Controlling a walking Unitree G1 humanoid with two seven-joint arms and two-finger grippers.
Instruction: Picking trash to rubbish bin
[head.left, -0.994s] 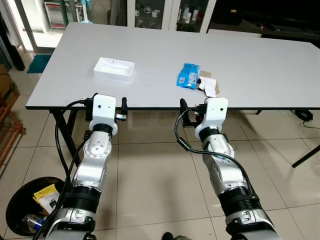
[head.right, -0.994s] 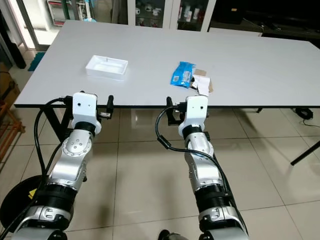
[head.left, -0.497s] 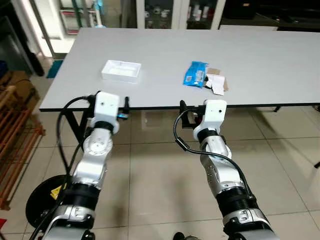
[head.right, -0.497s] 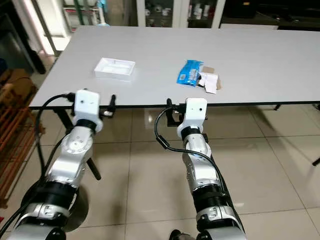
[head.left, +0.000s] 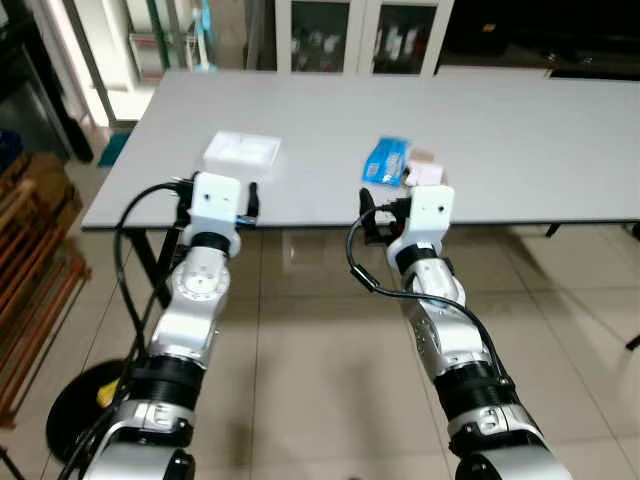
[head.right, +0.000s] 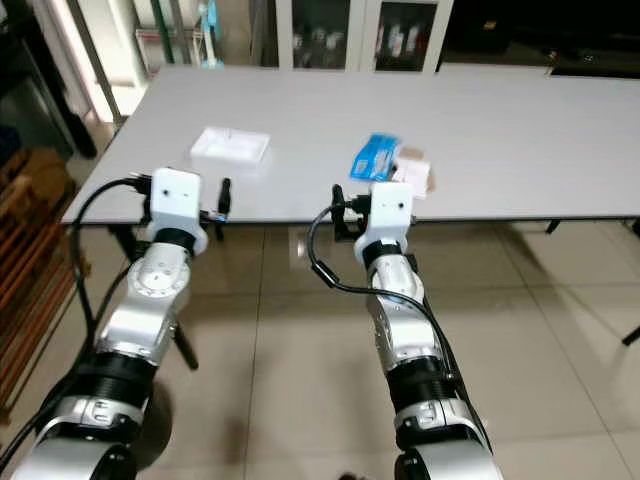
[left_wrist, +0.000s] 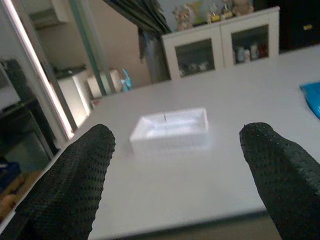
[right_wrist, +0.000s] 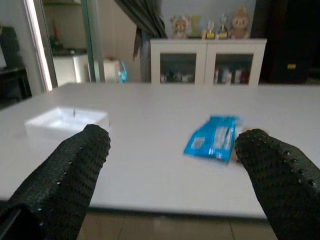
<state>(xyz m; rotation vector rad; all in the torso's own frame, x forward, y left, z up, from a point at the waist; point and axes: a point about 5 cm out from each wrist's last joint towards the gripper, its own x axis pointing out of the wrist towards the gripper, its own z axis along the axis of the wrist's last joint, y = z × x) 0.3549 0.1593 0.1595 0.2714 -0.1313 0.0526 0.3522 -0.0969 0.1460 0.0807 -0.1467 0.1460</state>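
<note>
A blue snack packet (head.left: 385, 160) lies on the white table (head.left: 520, 130), with crumpled paper scraps (head.left: 425, 172) touching its right side. A white shallow tray (head.left: 243, 150) sits further left. Both arms are raised at the table's near edge. My left gripper (left_wrist: 175, 170) is open and faces the white tray (left_wrist: 170, 127). My right gripper (right_wrist: 175, 170) is open too, and the blue packet (right_wrist: 212, 137) lies on the table beyond its fingers. Neither holds anything. The black rubbish bin (head.left: 75, 425) stands on the floor at my lower left, partly hidden by the left arm.
Tiled floor lies under and before the table. A wooden rack (head.left: 30, 290) stands at the left. Glass-fronted white cabinets (head.left: 350, 40) line the wall behind the table. The eye views are slightly blurred.
The whole view has shifted. Both grippers now stand a little higher above the table than before. Tray, packet and paper have not moved on the table.
</note>
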